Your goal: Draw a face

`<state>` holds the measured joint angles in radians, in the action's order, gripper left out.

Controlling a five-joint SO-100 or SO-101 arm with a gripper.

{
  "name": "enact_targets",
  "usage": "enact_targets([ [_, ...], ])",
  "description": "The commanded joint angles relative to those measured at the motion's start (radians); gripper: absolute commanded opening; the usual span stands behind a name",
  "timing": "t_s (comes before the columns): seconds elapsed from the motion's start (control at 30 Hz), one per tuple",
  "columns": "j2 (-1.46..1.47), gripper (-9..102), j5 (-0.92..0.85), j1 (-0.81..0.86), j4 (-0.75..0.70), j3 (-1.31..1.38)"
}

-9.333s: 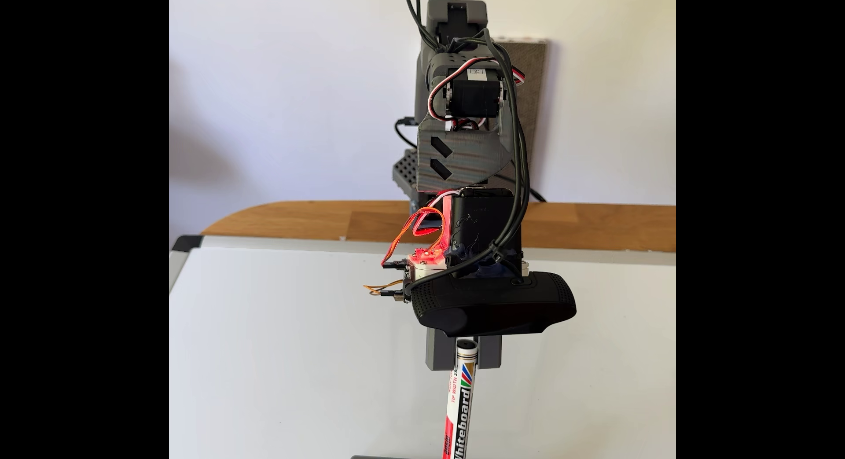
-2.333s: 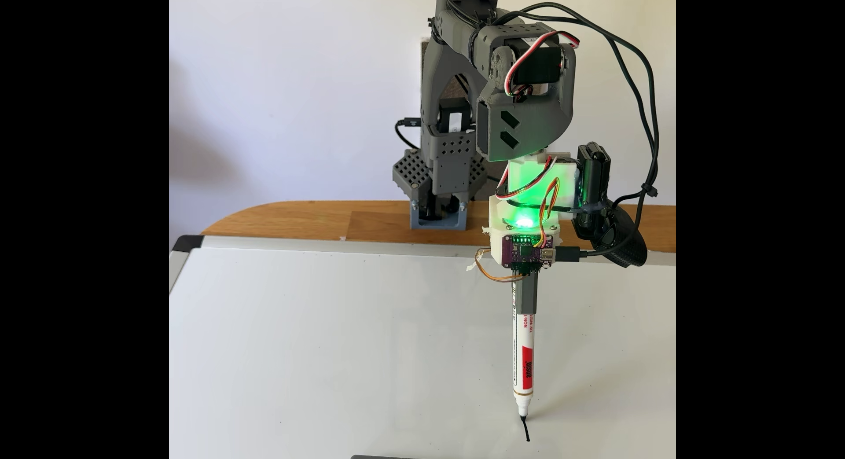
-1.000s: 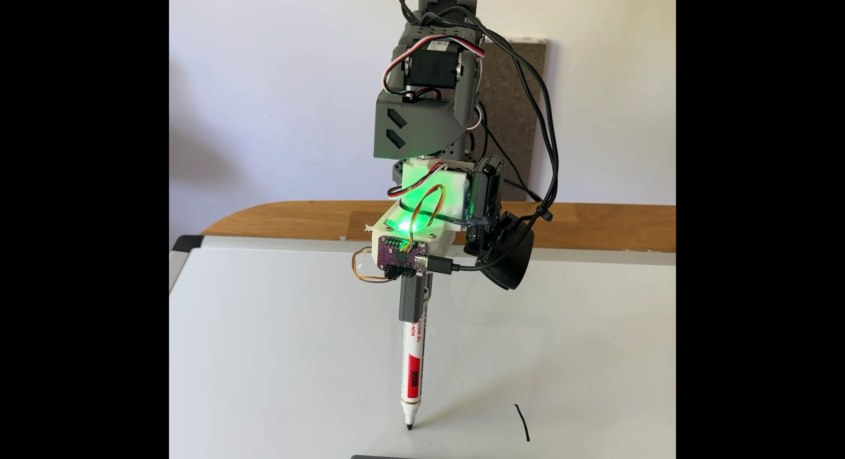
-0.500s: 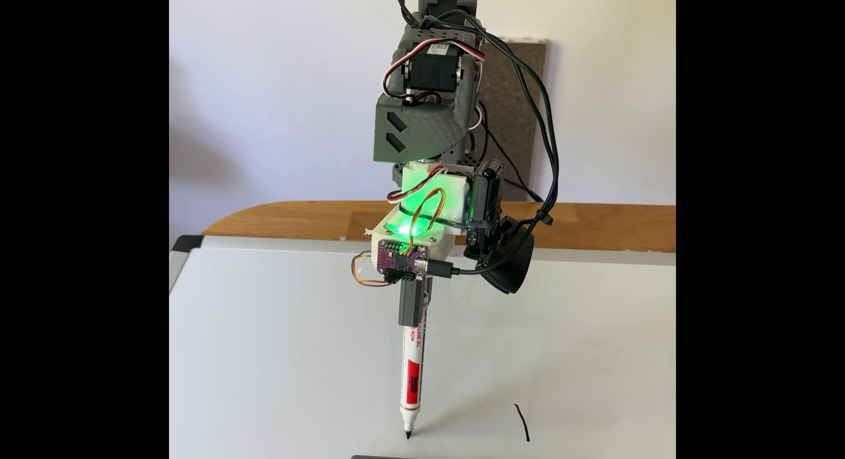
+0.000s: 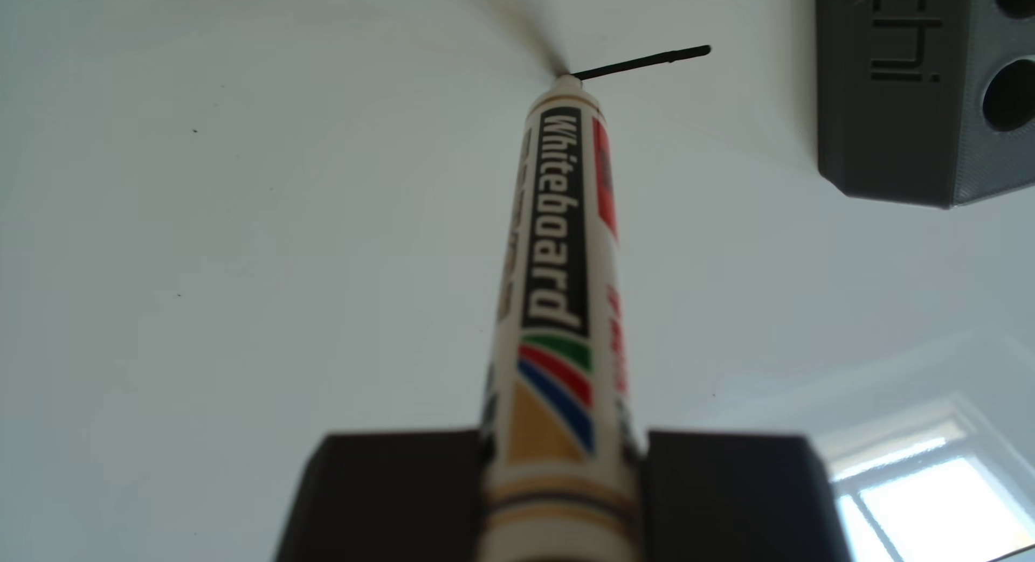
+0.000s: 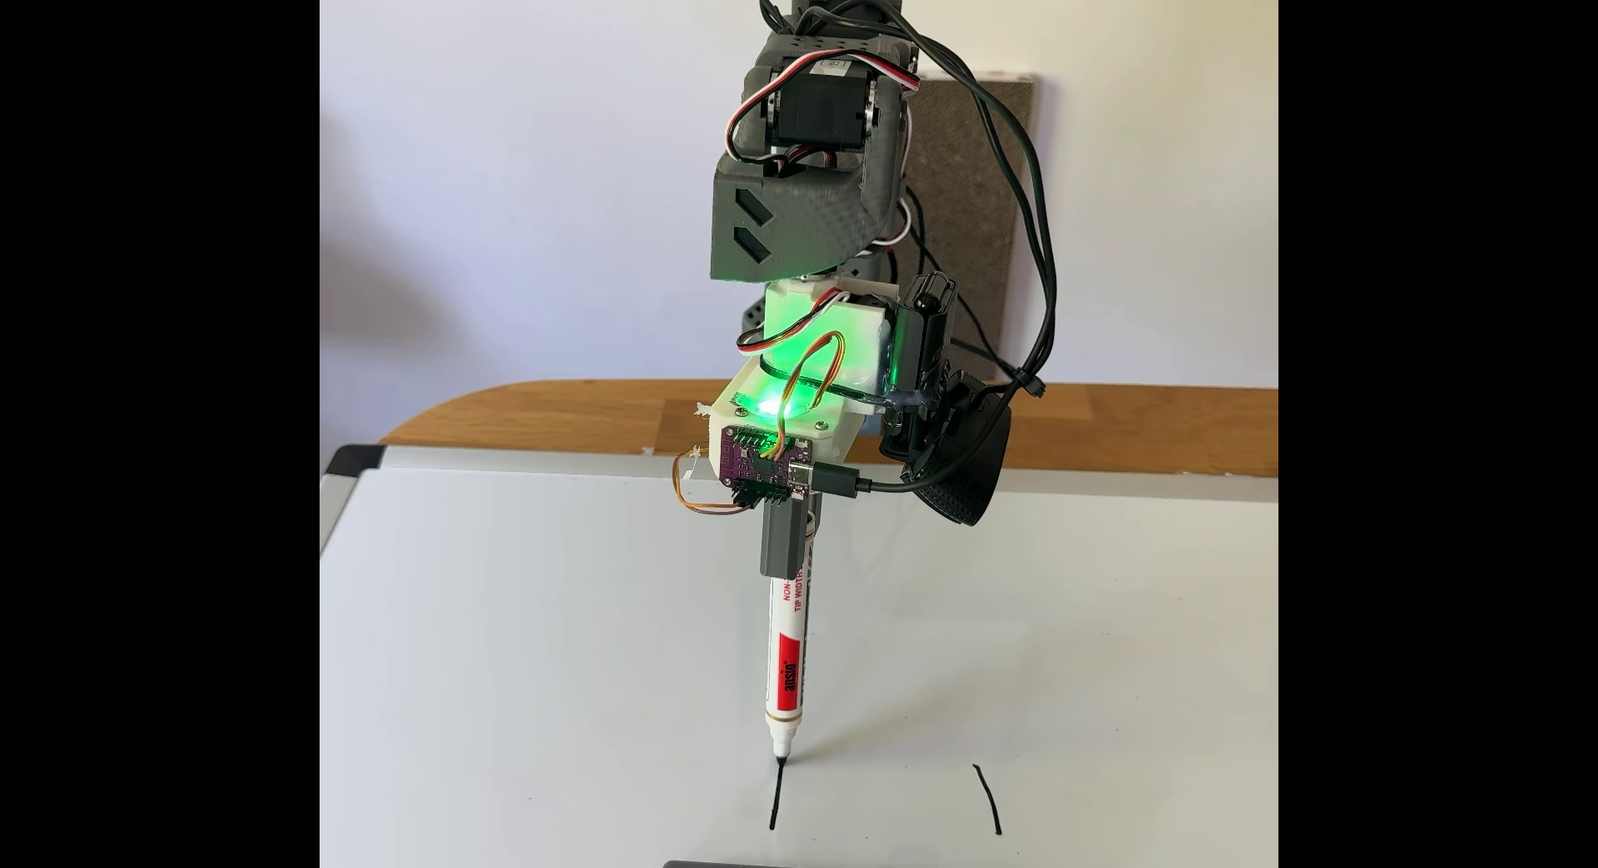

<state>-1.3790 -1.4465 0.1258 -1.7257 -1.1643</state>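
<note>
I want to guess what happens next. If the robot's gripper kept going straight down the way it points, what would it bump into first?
The gripper points down along the pen, so the whiteboard comes first; the pen's tip already seems to touch it at the line.

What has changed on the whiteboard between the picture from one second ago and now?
The marker moved toward the arm's base and drew a new short stroke under its tip. The right stroke stayed as it was. The marker's mount and the green light are unchanged.
</note>
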Motion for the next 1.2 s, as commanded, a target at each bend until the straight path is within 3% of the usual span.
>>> enact_targets([
  [0.0,-0.106,-1,0.009,-0.002,0.008,0.055],
  [0.27,-0.241,-1,0.158,-0.067,0.061,0.051],
  [0.5,-0.379,-1,0.675,-0.238,-0.018,0.014],
  [0.6,-0.449,-1,0.907,-0.316,-0.025,-0.087],
  [0.73,-0.575,-1,1.091,-0.443,0.008,-0.275],
  [0.93,-0.747,-1,1.16,-0.548,0.11,-0.592],
  [1.17,-0.824,-1,1.17,-0.549,0.249,-0.704],
])
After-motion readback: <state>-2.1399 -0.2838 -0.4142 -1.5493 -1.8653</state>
